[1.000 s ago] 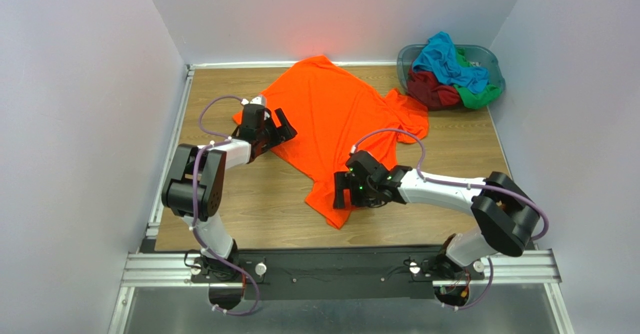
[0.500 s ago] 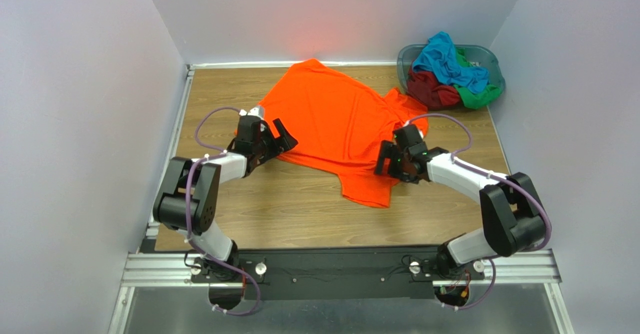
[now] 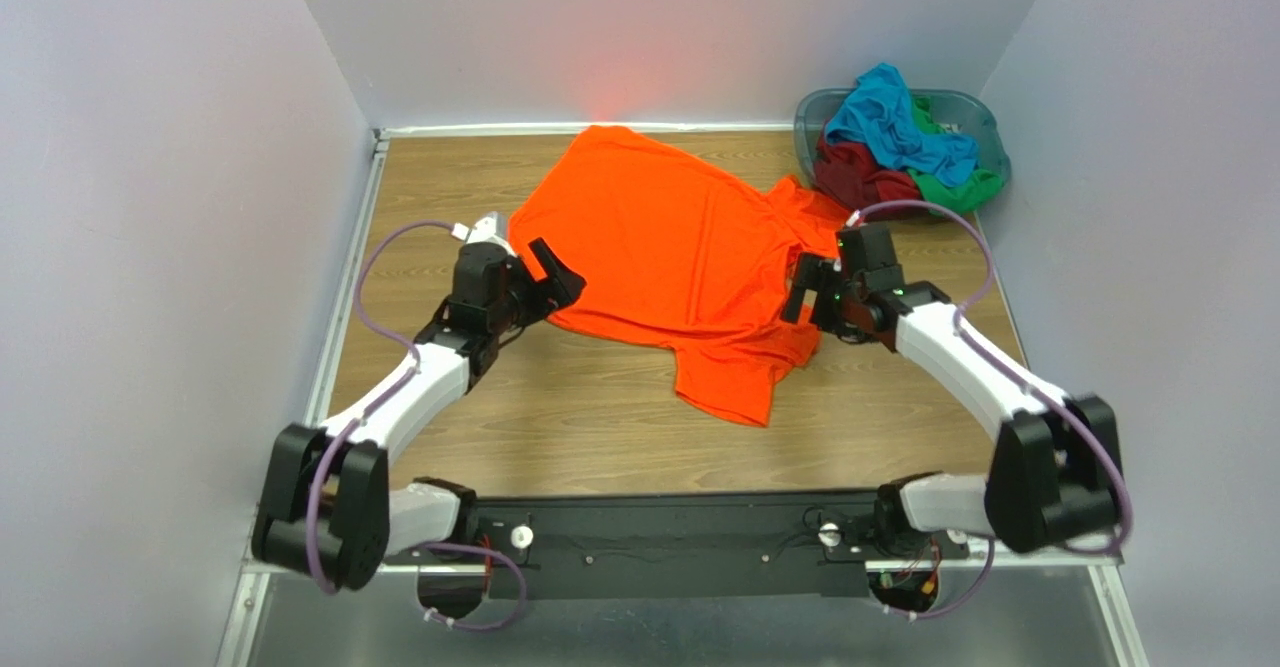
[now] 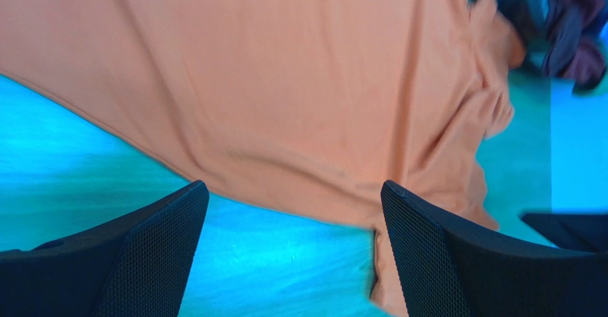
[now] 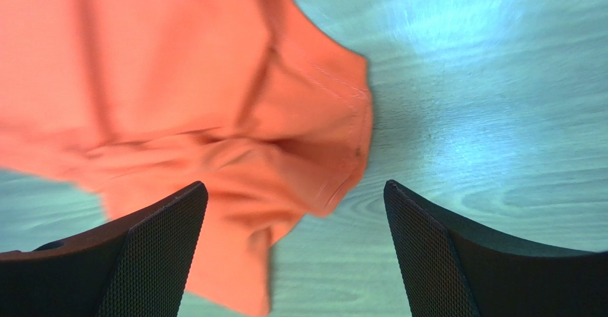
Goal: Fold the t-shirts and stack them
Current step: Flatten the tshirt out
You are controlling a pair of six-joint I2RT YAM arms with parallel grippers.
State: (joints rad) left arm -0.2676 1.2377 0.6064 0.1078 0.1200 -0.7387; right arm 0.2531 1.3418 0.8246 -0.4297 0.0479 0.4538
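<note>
Both pincers are wide apart, holding nothing. The left pincer [image 3: 552, 277] sits at the orange shirt's [image 3: 676, 247] left edge and the right pincer [image 3: 806, 292] by its sleeve [image 5: 314, 124], probably lining up to flatten it. The shirt lies rumpled on the bench [image 3: 601, 420], and the other shirts [image 3: 894, 135] are in the basket [image 3: 984, 112] beyond its right side.

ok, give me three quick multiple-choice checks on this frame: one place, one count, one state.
1. Where is the basket? A far right corner; B far left corner; C between the arms' bases.
2. How many shirts lie outside it? A none; B one; C three.
3. Left gripper and right gripper are: A both open; B both shut on cloth; C left open, right shut.
Key: 1 A, the top view shows it at the far right corner. 2 B, only the orange shirt is spread outside. 3 A, each wrist view shows a wide gap with nothing held.
</note>
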